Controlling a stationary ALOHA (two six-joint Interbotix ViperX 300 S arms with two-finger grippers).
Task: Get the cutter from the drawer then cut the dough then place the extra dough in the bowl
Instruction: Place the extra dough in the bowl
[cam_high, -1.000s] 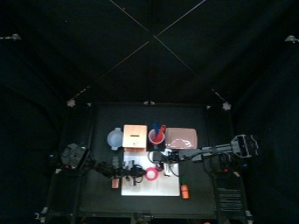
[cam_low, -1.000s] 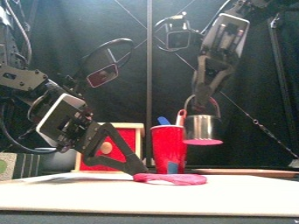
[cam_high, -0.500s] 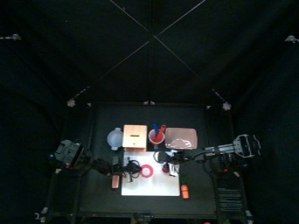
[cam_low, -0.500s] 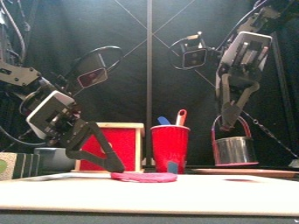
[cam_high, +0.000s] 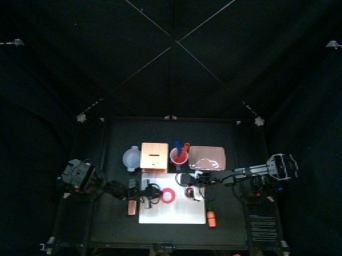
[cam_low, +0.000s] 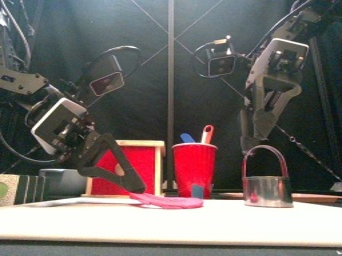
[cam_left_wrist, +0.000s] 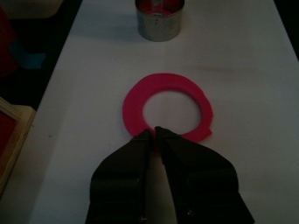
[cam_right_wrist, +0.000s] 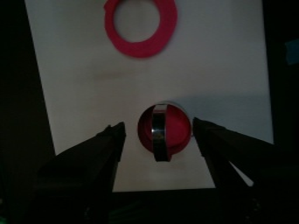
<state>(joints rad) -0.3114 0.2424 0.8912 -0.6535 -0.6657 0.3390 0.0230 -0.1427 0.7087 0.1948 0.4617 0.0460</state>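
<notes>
Although the dough ring (cam_left_wrist: 133, 107) lies on the white cutting board (cam_right_wrist: 70, 105), I judge its cutting done: the middle is punched out and the rim is whole. My left gripper (cam_left_wrist: 156, 133) has its jaws pinched tight on the ring's near edge. The cutter (cam_low: 267, 192) stands upright on the board, apart from the ring. My right gripper (cam_right_wrist: 162, 129) hangs over it with jaws spread wide, gripping nothing. So fetching and cutting look finished. What is left is carrying the ring to the blue-grey bowl (cam_high: 131, 157), which sits behind the board on my left, beside the wooden box (cam_high: 155, 155). The front view shows the pinched edge tipped a little off the board, which my left wrist view flattens out. My right wrist view looks down into the cutter and finds red inside, likely the cut-out middle. In the front view the metal wall hides that.
</notes>
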